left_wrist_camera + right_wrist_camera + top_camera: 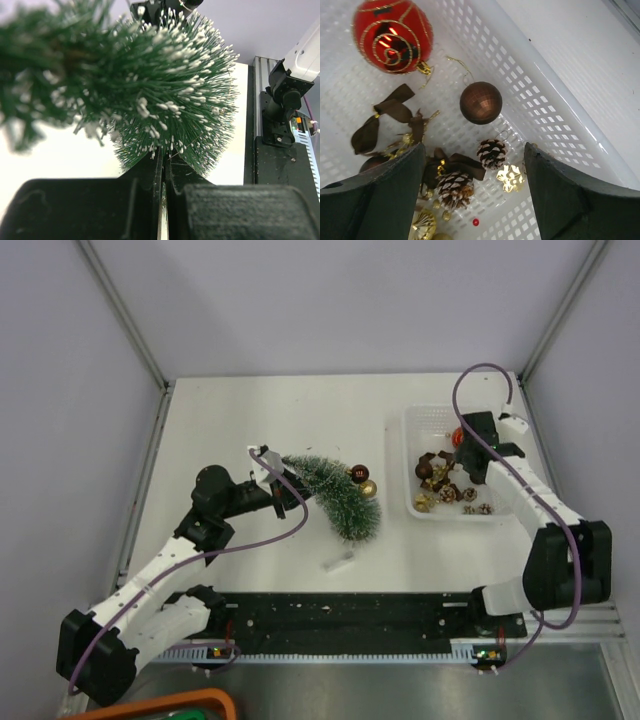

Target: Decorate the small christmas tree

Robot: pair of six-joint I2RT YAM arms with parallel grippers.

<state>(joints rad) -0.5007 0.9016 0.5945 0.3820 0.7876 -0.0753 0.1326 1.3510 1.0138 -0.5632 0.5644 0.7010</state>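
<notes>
My right gripper hangs wide open and empty over the white basket, above a red bauble and pine cones. At centre frame, my left gripper is clamped on the narrow end of the small christmas tree. The tree is dark green with frosty tips, and a gold bauble sits against it.

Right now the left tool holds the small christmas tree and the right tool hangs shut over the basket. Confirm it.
Wrong on one point: the right tool hangs open, not shut, over the basket, as the right wrist view shows. The left tool does hold the small christmas tree.
</notes>
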